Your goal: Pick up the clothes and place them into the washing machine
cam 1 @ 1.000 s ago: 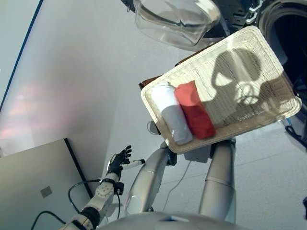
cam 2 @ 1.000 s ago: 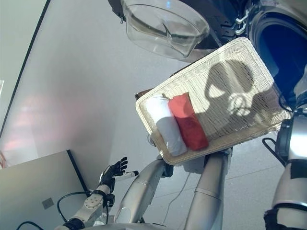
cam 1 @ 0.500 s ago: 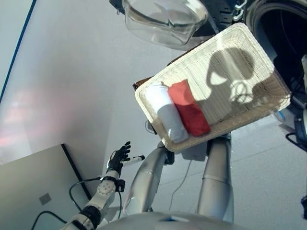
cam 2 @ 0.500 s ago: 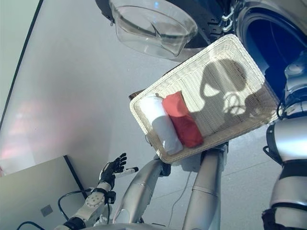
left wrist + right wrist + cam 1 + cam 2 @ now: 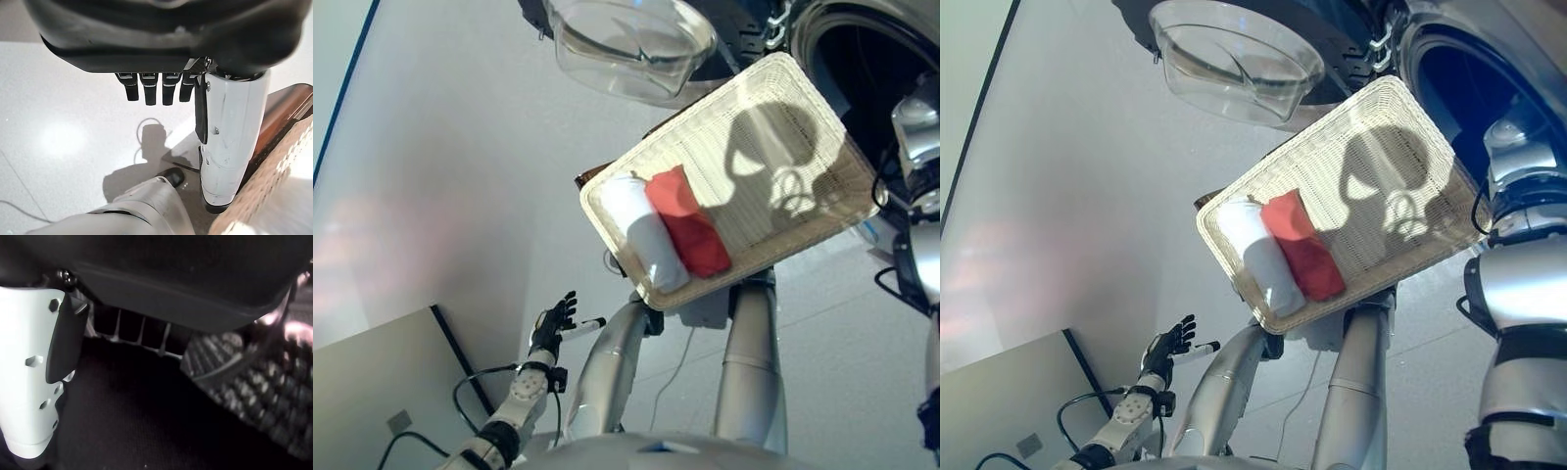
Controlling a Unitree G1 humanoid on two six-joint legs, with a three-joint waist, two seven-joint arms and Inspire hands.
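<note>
Basket (image 5: pixel 803 127): white wicker, before me, on a brown stand (image 5: pixel 279 117). Two rolled clothes lie side by side and touching at its left end: white roll (image 5: pixel 641 230), red roll (image 5: pixel 690 225). The rest of the basket holds nothing.

Washer (image 5: pixel 1449 88): drum mouth dark, at the upper right, just beyond the basket's far right corner. Door (image 5: pixel 626 44), clear and domed, stands swung out at the top.

Left hand (image 5: pixel 553 321): low on my left, well apart from the basket, fingers spread and straight, holding nothing.

Right hand (image 5: pixel 34 382): my right arm rises at the right edge, near the drum; its wrist view is dark, showing a ribbed drum wall. I cannot tell how its fingers stand.

Step, by my reading: a black garment is already in my right hand, at the drum; two more clothes wait in the basket.

Next move calls for: letting go of the black garment in the drum, then bringing a hand over the rolls, closing on one (the red lies nearer the drum), then carrying it through the mouth.
</note>
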